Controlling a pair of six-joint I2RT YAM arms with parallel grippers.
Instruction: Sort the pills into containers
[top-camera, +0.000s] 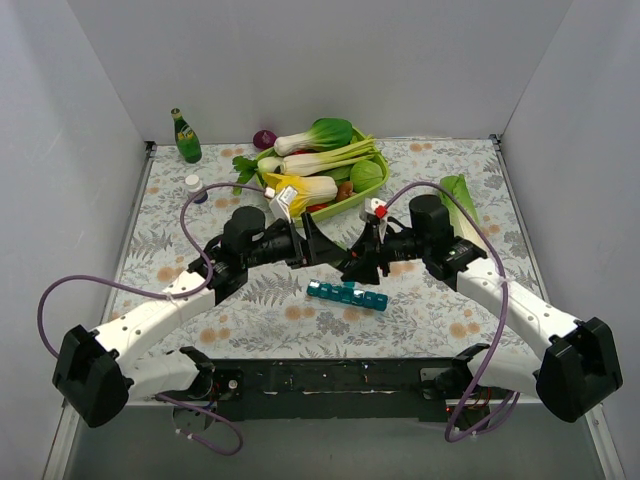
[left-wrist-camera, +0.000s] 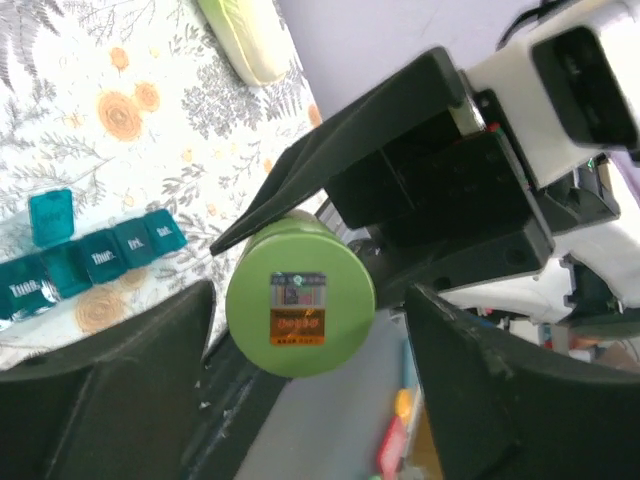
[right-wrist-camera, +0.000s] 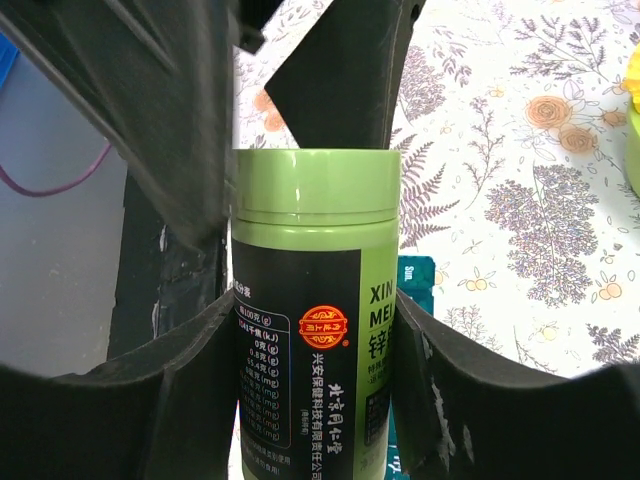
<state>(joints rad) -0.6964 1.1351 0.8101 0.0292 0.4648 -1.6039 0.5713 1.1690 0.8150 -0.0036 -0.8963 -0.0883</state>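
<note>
A green-capped bottle (right-wrist-camera: 312, 230) is clamped by the right gripper (right-wrist-camera: 310, 335), its cap framed by the wide-open left gripper (left-wrist-camera: 308, 305). The teal containers (top-camera: 347, 294) are seen just beside both, untouched.

The bottle (right-wrist-camera: 315, 220) is showing a smooth satin green plastic cap and a glossy printed label. The containers (left-wrist-camera: 90, 262) are looking like translucent teal plastic. A matt floral covering is lying over the worktop (top-camera: 250, 315). The right gripper (right-wrist-camera: 312, 320) is showing matt black, scuffed fingers (right-wrist-camera: 150, 400).
</note>
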